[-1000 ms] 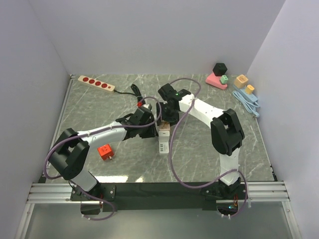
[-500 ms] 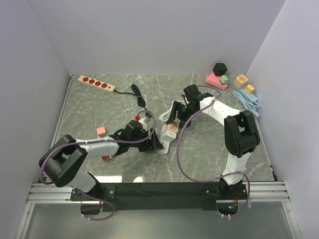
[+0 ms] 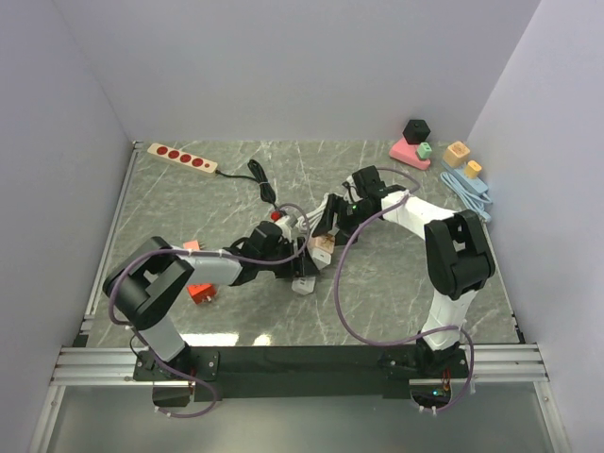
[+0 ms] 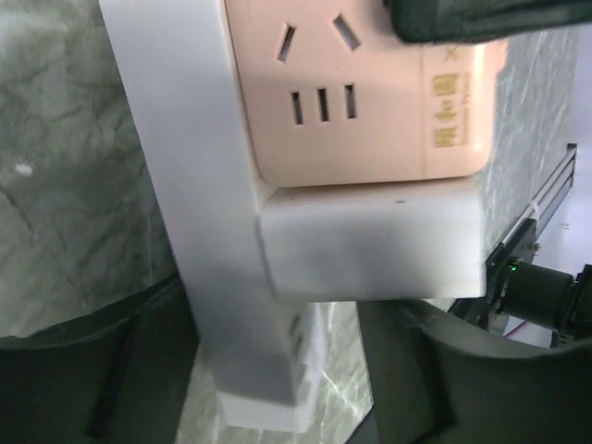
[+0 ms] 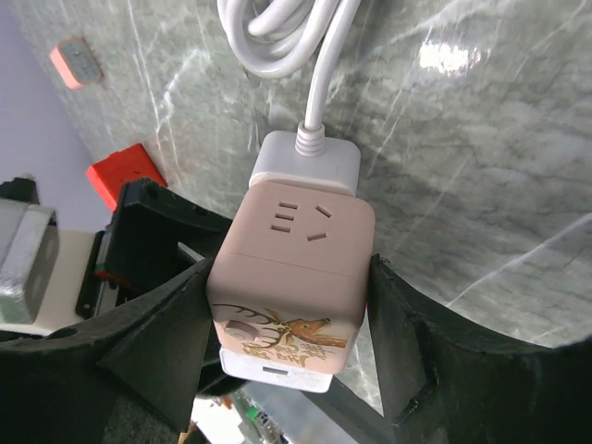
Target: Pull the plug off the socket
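Note:
A white power strip (image 3: 303,279) lies in mid table; it runs top to bottom in the left wrist view (image 4: 185,185). A pink cube socket (image 3: 323,247) with a white plug base (image 4: 370,245) sits against the strip's side. My left gripper (image 3: 294,267) is closing on the strip, its dark fingers (image 4: 83,370) either side of the strip's end. My right gripper (image 3: 332,229) is shut on the pink cube (image 5: 291,268), fingers (image 5: 416,351) pressed on both flanks. A white cord (image 5: 287,32) enters the cube's far end and coils behind it (image 3: 316,215).
A beige strip with red sockets (image 3: 182,158) and a black cable (image 3: 261,179) lie at the back left. A red block (image 3: 198,291) and a small pink block (image 3: 192,247) sit by my left arm. Coloured blocks (image 3: 412,151) and a blue cable (image 3: 467,189) are at the back right.
My right arm swung right from the centre, then barely moved with the pink cube. My left arm's elbow shifted right, gripper staying by the white strip. Strip and cube turned slightly.

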{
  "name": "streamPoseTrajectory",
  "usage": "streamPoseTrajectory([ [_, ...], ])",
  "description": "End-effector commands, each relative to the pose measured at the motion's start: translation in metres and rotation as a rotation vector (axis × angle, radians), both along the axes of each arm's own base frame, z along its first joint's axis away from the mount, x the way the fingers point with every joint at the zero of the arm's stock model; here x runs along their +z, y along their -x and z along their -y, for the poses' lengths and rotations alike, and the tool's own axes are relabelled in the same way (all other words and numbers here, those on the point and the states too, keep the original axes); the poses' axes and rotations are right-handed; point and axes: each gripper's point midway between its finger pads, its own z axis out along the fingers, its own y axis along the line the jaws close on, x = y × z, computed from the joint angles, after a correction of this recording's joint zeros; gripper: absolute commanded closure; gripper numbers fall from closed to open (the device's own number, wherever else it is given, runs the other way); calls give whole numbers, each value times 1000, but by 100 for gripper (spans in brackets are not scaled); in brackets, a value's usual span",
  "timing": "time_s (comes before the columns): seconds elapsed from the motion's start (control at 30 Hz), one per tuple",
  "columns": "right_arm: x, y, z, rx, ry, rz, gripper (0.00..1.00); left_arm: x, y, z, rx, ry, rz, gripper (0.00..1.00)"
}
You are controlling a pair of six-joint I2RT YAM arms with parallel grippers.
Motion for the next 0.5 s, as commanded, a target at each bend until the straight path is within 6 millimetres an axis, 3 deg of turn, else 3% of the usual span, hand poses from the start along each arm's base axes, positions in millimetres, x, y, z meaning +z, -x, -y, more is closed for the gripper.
streamPoseTrajectory([
  [0.0,20,7,-8,33,-86,25,100,-20,-6,0,-10,-60,25,32],
  [0.03,18,9,-8,33,-81,18,99,-21,-5,3,-22,-60,16,41],
  [0.07,17,9,-5,25,-64,21,91,-23,-3,5,-32,-62,8,48],
  [0.1,18,9,-4,20,-57,28,81,-25,-2,6,-39,-74,3,56],
  [0.13,18,9,-3,12,-50,26,59,-27,1,8,-46,-80,3,72],
  [0.23,16,13,-3,-1,-9,27,35,-32,3,3,-30,-110,3,99],
  [0.3,12,15,-4,-6,35,30,28,-32,3,-1,-15,-124,4,99],
  [0.47,2,20,-15,-8,67,27,23,-33,2,-2,3,-136,1,100],
])
